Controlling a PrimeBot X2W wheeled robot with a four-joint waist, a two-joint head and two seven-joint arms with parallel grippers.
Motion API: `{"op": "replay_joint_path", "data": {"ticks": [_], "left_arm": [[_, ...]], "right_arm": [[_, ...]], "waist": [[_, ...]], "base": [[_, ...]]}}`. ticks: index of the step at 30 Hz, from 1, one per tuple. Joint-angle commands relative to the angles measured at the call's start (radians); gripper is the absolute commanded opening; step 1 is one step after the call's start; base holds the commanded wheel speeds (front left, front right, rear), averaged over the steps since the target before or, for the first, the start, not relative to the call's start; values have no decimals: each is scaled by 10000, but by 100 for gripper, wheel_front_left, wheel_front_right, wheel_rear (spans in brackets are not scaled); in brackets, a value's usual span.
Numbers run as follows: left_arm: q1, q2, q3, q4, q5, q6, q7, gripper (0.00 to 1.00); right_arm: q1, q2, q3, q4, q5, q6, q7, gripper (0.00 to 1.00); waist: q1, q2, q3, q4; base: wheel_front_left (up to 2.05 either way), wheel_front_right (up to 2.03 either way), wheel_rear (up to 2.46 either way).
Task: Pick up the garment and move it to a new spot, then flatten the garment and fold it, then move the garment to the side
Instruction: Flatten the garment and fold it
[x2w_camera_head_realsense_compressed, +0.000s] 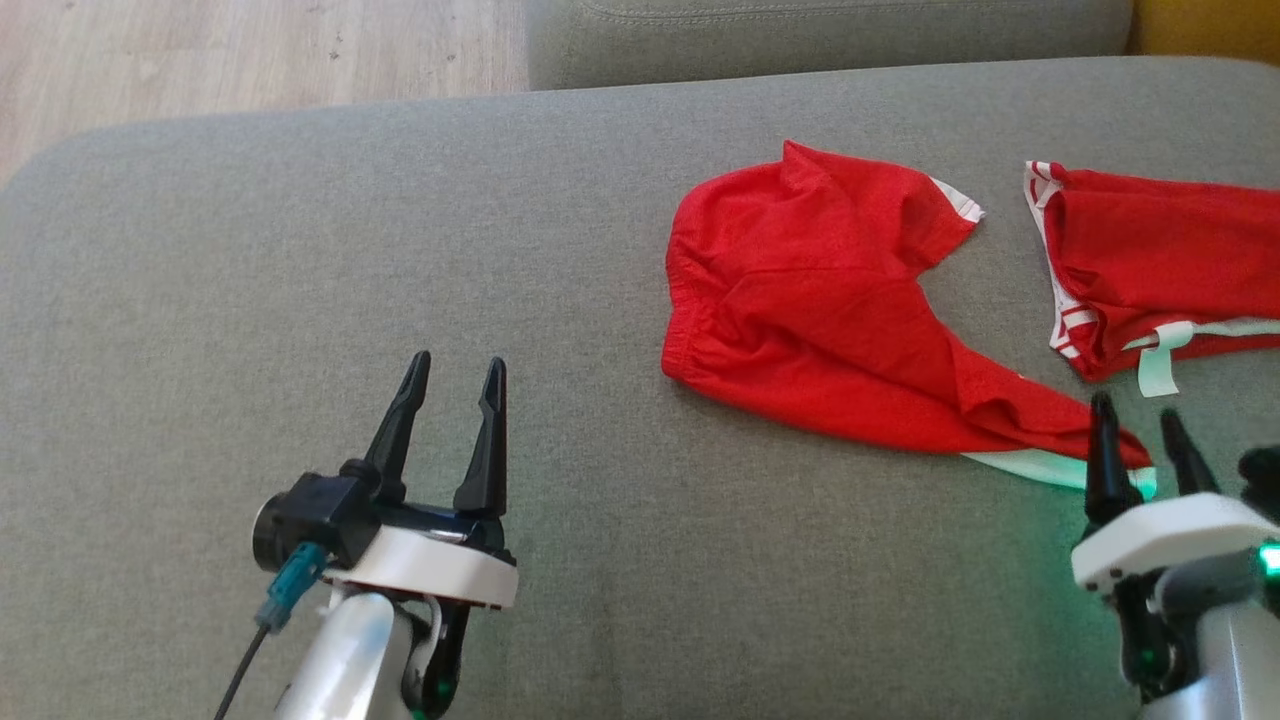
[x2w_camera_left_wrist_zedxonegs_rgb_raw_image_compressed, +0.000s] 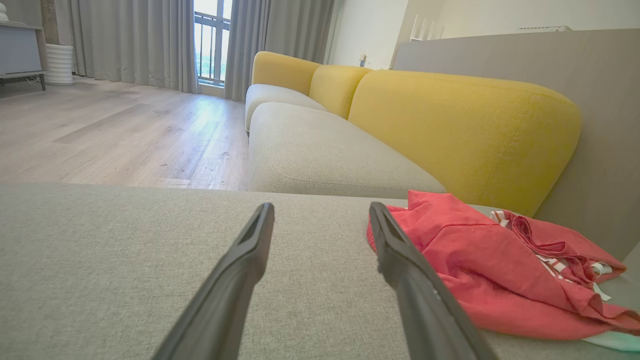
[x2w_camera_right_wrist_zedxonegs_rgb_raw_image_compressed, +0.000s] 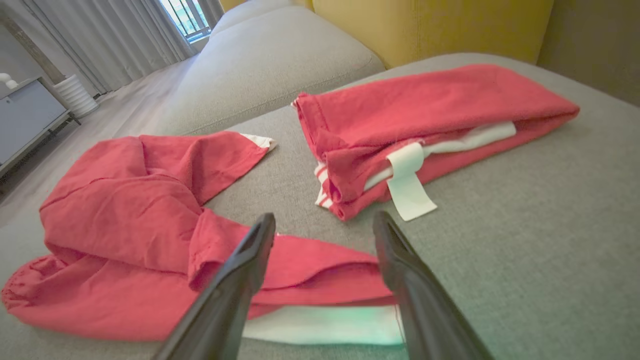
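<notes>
— Where does the garment lie?
— The crumpled red garment (x2w_camera_head_realsense_compressed: 810, 310) sprawls on the grey cushion (x2w_camera_head_realsense_compressed: 300, 250). Its white hem (x2w_camera_right_wrist_zedxonegs_rgb_raw_image_compressed: 325, 325) is right beneath my right gripper (x2w_camera_head_realsense_compressed: 1133, 410), well to the right of my left gripper (x2w_camera_head_realsense_compressed: 457, 362). Both grippers stand spread, holding nothing.
— How will it handle?
— Light and limp, I judge, so it should sag and drag. I'd pinch the hem here, and the elastic waistband (x2w_camera_head_realsense_compressed: 672, 340) ahead to my left.
</notes>
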Motion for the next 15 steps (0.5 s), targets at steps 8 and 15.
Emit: {"op": "replay_joint_path", "data": {"ticks": [8, 15], "left_arm": [[-214, 37, 401, -291, 74, -87, -95, 100], [-267, 37, 263, -396, 5, -98, -95, 100]], "right_arm": [[-476, -70, 1680, -1639, -386, 67, -1393, 100], [-197, -70, 3320, -2311, -775, 67, -1691, 100]], "waist": [[0, 0, -74, -25], [0, 0, -54, 243]], "base": [[0, 0, 0], [0, 0, 0]]}}
